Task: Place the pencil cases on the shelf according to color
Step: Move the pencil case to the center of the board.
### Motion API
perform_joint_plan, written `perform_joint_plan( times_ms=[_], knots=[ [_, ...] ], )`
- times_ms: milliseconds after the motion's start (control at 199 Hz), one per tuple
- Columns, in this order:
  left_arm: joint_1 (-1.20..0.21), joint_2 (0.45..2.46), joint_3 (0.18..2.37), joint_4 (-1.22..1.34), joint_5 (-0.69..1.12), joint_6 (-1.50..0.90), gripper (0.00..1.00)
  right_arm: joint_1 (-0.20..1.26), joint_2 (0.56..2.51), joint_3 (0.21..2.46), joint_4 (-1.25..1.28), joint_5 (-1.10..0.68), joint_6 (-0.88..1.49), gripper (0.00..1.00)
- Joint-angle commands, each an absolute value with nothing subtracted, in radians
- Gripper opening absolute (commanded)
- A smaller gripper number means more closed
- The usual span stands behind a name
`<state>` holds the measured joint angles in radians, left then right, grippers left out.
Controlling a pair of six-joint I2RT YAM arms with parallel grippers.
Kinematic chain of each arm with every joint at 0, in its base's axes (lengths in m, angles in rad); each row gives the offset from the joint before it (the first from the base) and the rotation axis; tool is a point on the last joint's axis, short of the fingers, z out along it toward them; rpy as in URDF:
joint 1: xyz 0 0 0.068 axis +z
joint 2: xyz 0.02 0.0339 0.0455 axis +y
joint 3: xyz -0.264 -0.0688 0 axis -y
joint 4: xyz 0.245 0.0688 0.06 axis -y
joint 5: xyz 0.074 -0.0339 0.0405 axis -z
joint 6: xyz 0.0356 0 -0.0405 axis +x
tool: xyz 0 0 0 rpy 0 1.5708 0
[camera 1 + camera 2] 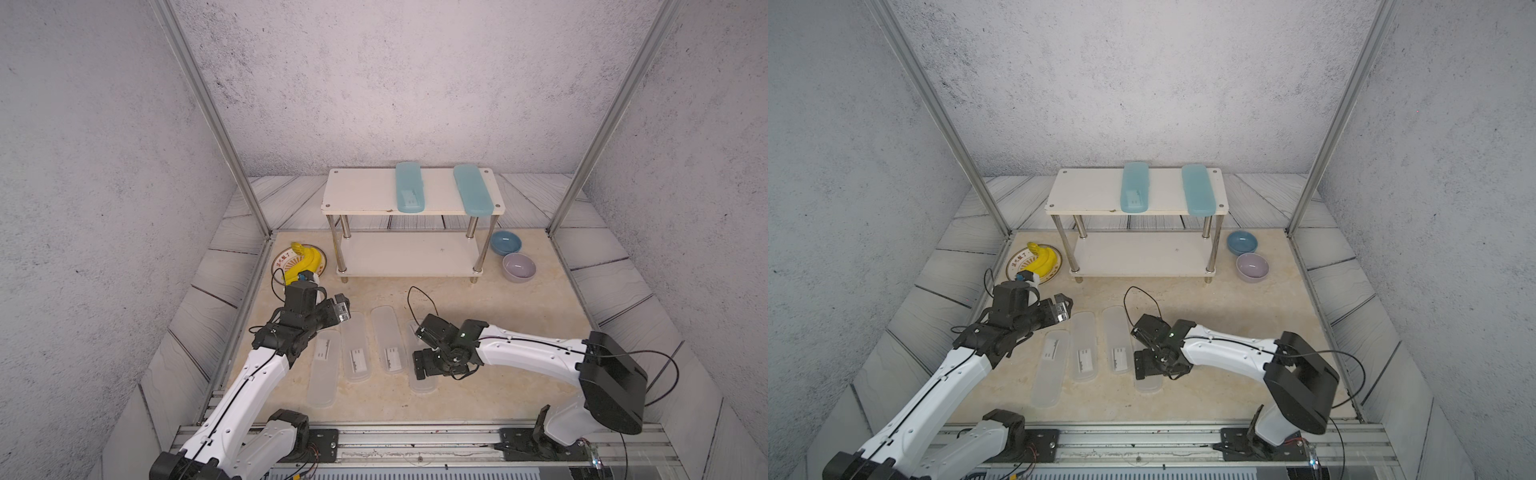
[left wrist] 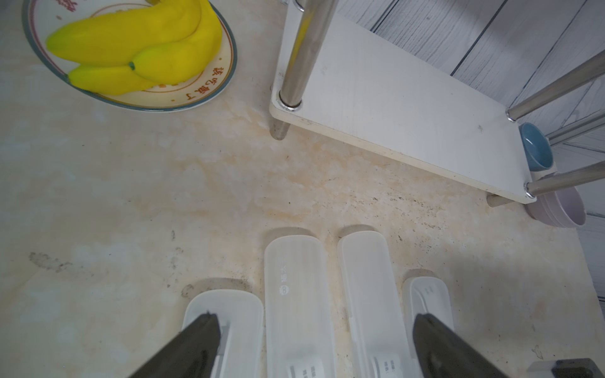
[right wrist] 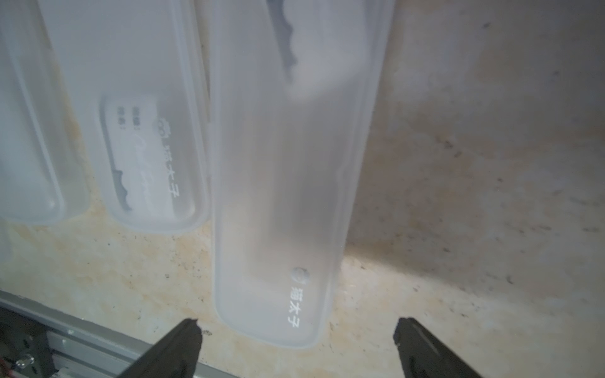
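**Trainee:** Fig. 1, beginning at the grippers: how did they stand?

**Operator:** My right gripper [image 3: 298,327] had its jaws spread wide and held nothing. One finger sat to each side of the rounded near end of the right-end frosted case [image 3: 288,183], and I saw no contact. My left gripper [image 2: 316,322] was likewise spread and empty, hovering above the left-end frosted case [image 2: 239,311].

**Trainee:** And outward from there?

**Operator:** Between those two lay the left inner case [image 1: 356,347] and the right inner case [image 1: 388,340]. All four frosted cases rested flat, side by side, on the surface [image 1: 478,316], well apart from the shelf [image 1: 357,191]. On its top board, the labelled teal case [image 1: 409,187] and the plain teal case [image 1: 473,189] lay crosswise, apart from each other. The lower board [image 1: 407,253] carried no case.

**Trainee:** So how far along was the task?

**Operator:** I judged the teal colour finished. The four frosted cases were left to place, presumably on the lower board. The first of those picks was lined up but not yet closed.
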<state>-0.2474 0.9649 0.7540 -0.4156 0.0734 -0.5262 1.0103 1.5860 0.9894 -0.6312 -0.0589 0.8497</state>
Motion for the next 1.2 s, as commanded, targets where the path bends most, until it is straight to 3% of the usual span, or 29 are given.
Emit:
perform_joint_plan(
  times_ms=[0, 286, 592, 693, 828, 933, 1199],
  knots=[
    [-0.223, 0.961, 0.768, -0.426, 0.025, -0.515, 0.99, 1.033, 1.640, 1.058, -0.646, -0.095, 0.790, 0.98],
    [-0.212, 1.007, 0.753, -0.372, 0.044, -0.551, 0.99, 1.039, 1.775, 1.116, -0.727, -0.069, 0.729, 0.99],
    [-0.212, 1.054, 0.788, -0.351, 0.082, -0.554, 0.99, 1.011, 1.743, 1.051, -0.773, 0.043, 0.743, 1.00],
    [-0.212, 1.070, 0.803, -0.353, 0.094, -0.550, 0.99, 0.961, 1.668, 0.956, -0.709, 0.029, 0.764, 1.00],
    [-0.212, 1.089, 0.807, -0.335, 0.105, -0.545, 0.99, 0.904, 1.427, 0.782, -0.537, -0.031, 0.698, 1.00],
    [-0.212, 1.113, 0.817, -0.330, 0.110, -0.540, 0.99, 0.903, 1.318, 0.736, -0.542, 0.020, 0.628, 1.00],
    [-0.212, 1.163, 0.830, -0.313, 0.128, -0.517, 0.99, 0.897, 1.353, 0.717, -0.551, -0.014, 0.506, 1.00]
  ],
)
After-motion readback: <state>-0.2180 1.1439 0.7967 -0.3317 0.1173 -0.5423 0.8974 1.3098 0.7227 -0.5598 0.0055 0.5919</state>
